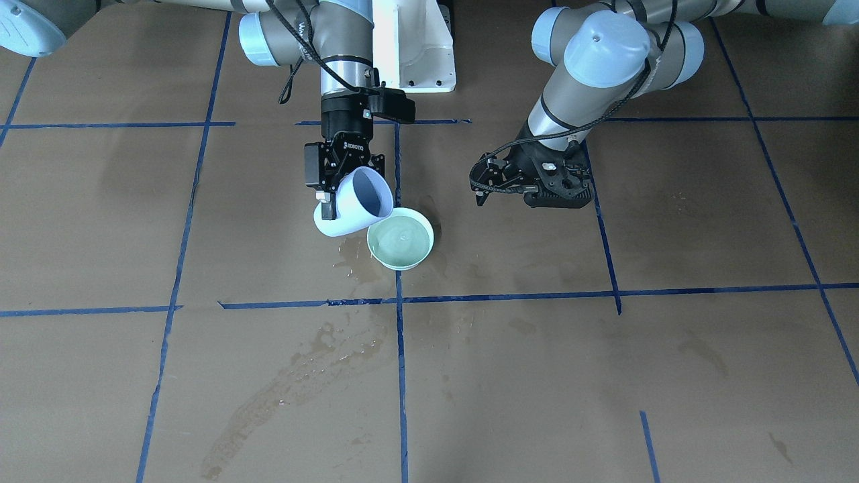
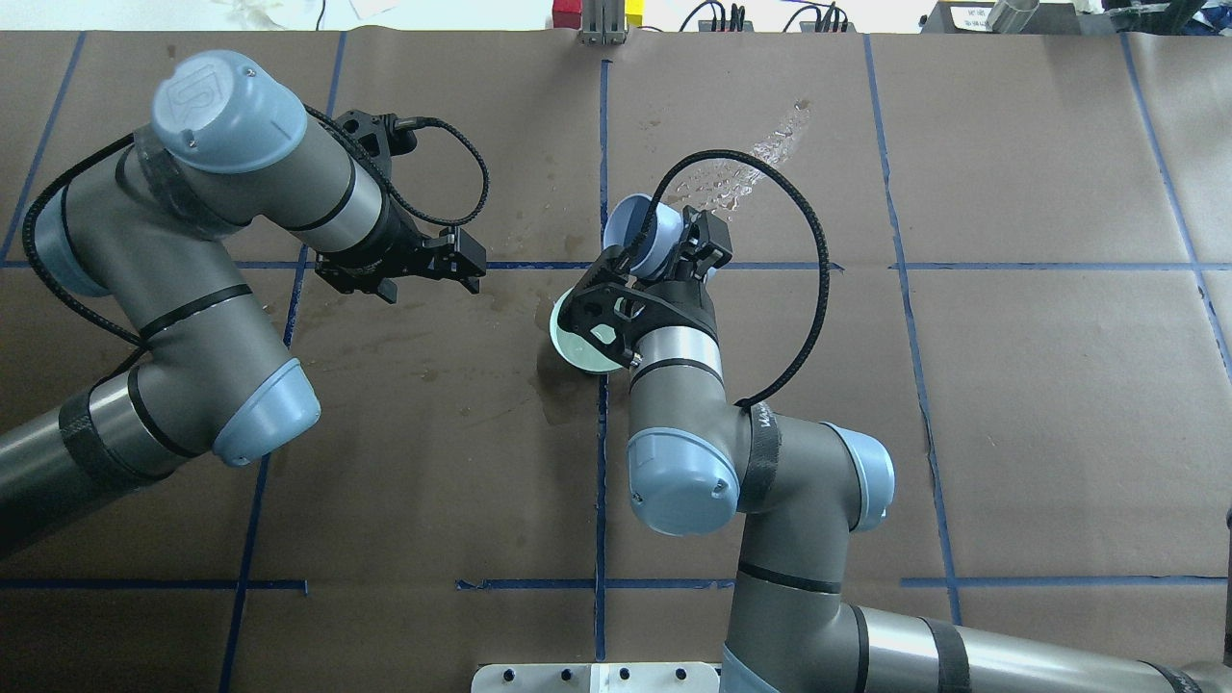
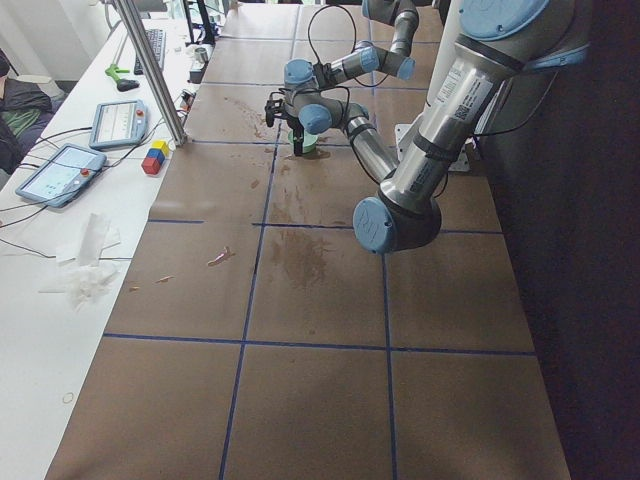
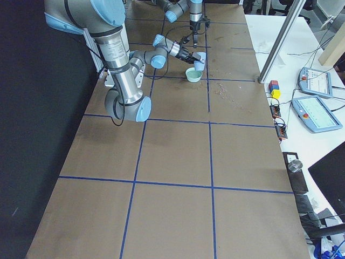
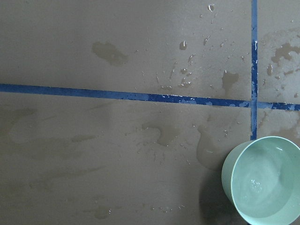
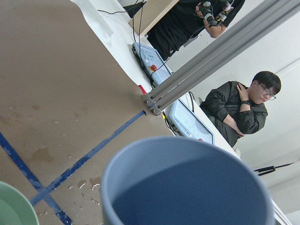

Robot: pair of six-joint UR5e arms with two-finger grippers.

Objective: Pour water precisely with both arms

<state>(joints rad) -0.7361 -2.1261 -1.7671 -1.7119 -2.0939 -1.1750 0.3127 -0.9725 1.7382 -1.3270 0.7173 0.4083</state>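
The right end effector [image 1: 341, 193] is clamped on a tilted pale blue cup [image 1: 362, 201], whose mouth leans over the edge of a green bowl [image 1: 402, 265] on the brown surface [image 1: 604, 376]. No stream shows, so I judge the pour to be in hand or nearly done, and the next move calls for a slow, steady change of tilt. The left end effector [image 1: 478, 184] hangs empty beside the bowl, apart from it; its jaws are spread wide. The water [image 1: 401, 239] sits in the bowl, clear, with a faint shimmer and ripple.
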